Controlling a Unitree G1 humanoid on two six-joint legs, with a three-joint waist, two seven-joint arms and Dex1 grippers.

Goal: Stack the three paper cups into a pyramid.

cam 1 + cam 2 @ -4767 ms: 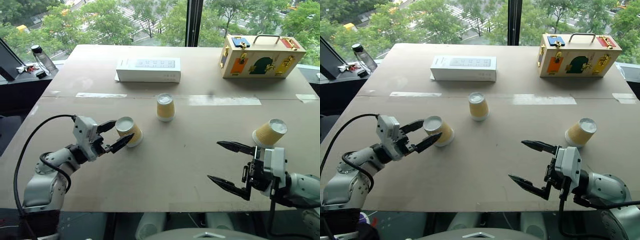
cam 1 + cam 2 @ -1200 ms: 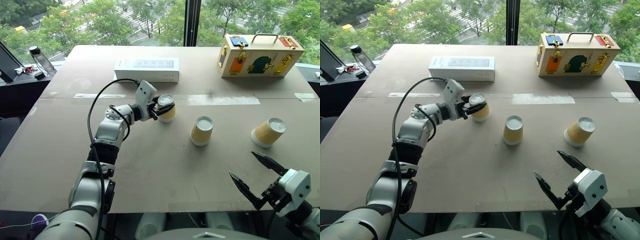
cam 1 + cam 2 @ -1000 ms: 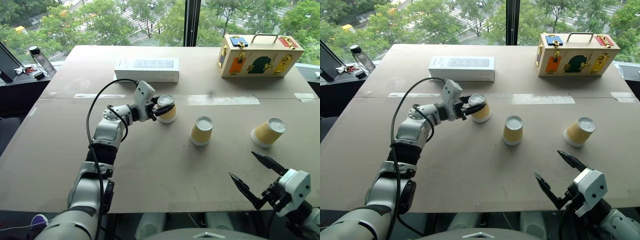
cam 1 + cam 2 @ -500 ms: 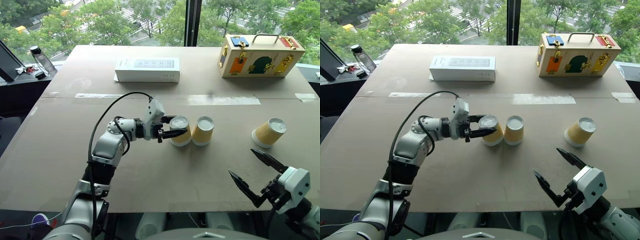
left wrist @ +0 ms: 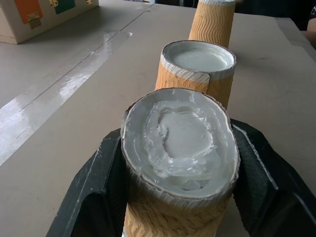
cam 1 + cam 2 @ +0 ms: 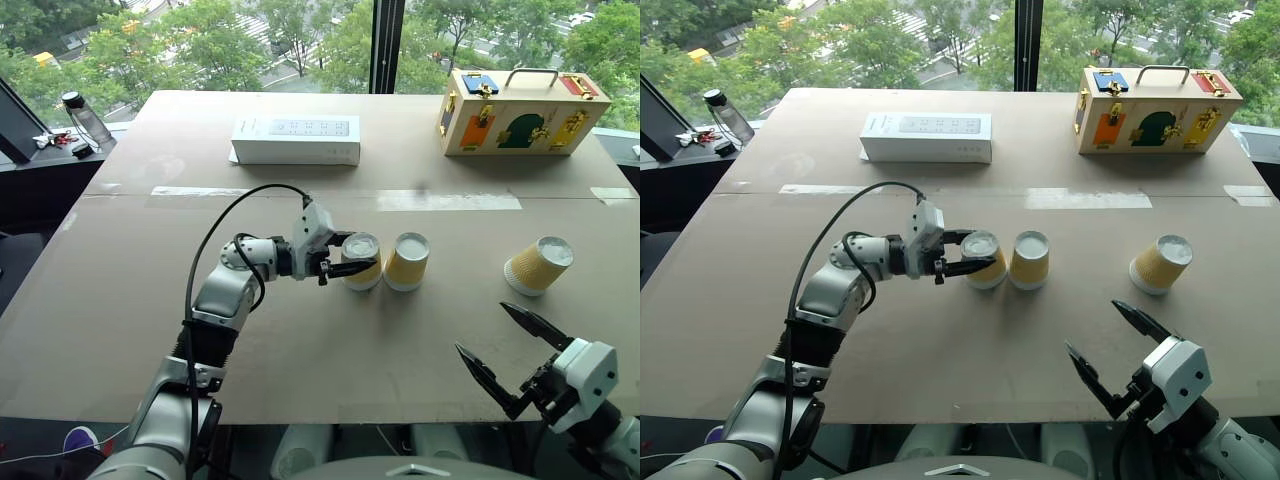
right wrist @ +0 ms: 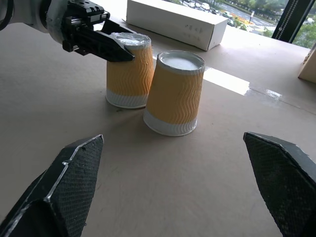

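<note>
The left end effector (image 6: 352, 257) has its 2 black fingers around the upper part of an upside-down paper cup (image 6: 361, 261), jaws only slightly parted and close against the ribbed sleeve; whether it is gripping or letting go cannot be told. That cup stands on the surface just beside a second upside-down paper cup (image 6: 405, 261), the pair probably set side by side as the pyramid's base. The third paper cup (image 6: 539, 264) stands upside down well apart, toward the robot's right, likely meant for the top. The right end effector (image 6: 508, 353) hovers near the front edge, fingers spread wide and holding nothing. The tan surface (image 6: 300, 340) also carries a white box (image 6: 296, 139) and a wooden latch case (image 6: 520, 111) at the far side. Beyond, windows show green trees.
</note>
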